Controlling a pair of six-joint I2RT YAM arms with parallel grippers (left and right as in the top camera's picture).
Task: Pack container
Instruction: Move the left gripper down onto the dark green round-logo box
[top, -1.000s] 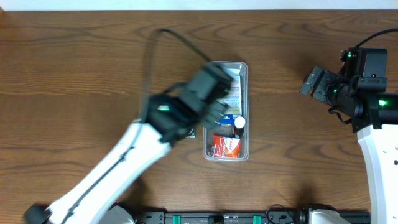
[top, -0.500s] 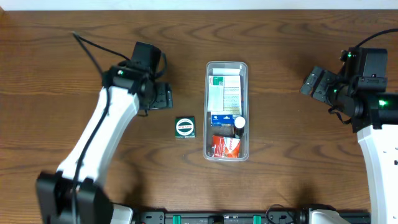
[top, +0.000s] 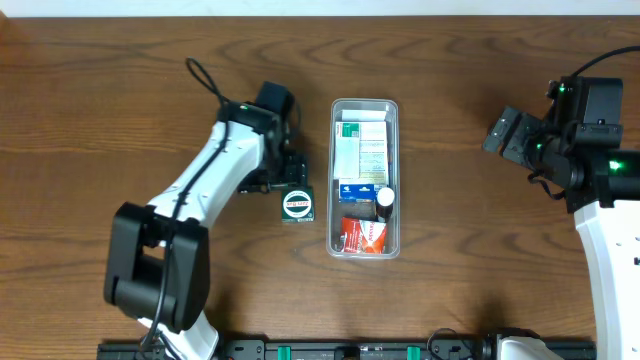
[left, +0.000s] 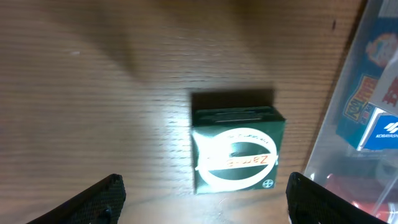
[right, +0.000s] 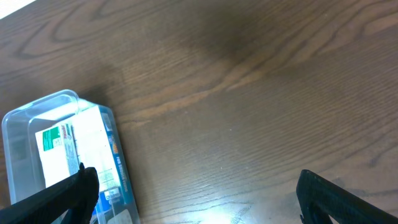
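Green box, centre frame, just left of container: likely light, stiff card, slick. Best pinched across its flat sides. Left gripper spread over it, empty. Right gripper spread wide, idle.

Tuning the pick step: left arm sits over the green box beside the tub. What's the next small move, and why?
Probably lower the left gripper, shifting it right toward the tub, and close on the green box. The left wrist view shows the fingers open, wide of the box on either side and not touching it. The box lies flat on the table beside the clear container, not yet packed.
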